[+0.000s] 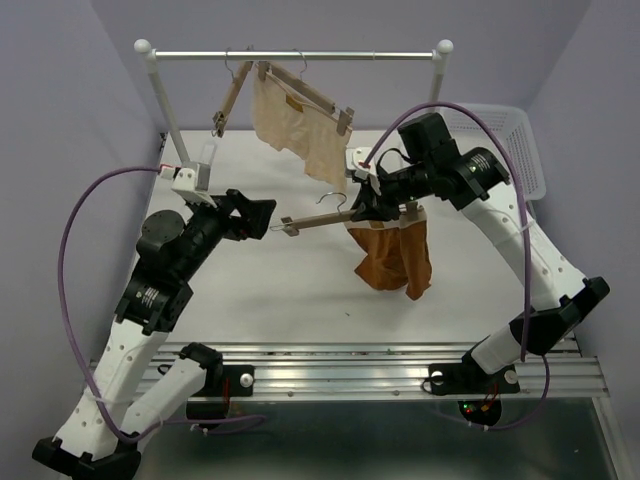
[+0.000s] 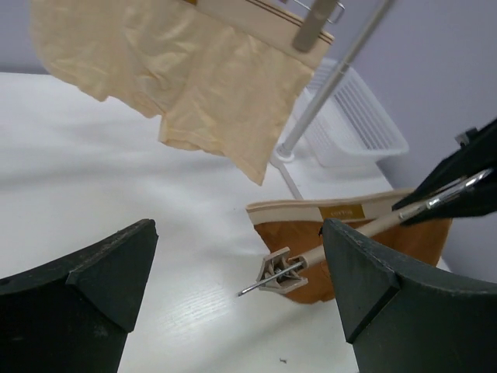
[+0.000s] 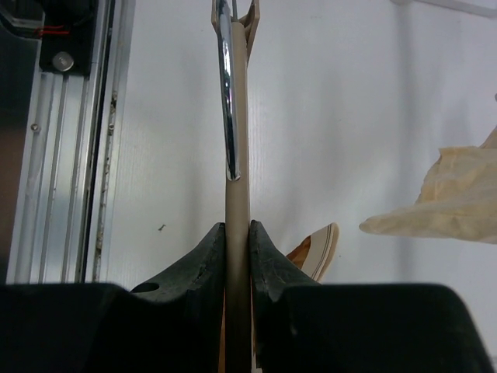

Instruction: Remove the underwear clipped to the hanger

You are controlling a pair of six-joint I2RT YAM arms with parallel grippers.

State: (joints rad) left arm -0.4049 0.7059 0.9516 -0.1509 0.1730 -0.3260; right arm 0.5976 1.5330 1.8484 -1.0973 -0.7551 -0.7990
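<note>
Right gripper point(image 3: 238, 237) clamped on hanger bar, left gripper point(image 2: 238, 249) wide open
Right fingers point(image 3: 264, 260) pinch the wooden hanger point(image 1: 315, 222) mid-bar – rust-orange brief point(image 1: 395, 255) hangs from it just under that gripper; left fingers point(image 2: 116, 268) spread, holding nothing, near the hanger's free clip end – beige brief point(image 1: 295, 125) clipped to a second hanger point(image 1: 305, 88) on the rack rail point(image 1: 340, 56), well apart

Bright, even overhead light, faint soft shadows, and near tool fingers blurred in wrist views
</note>
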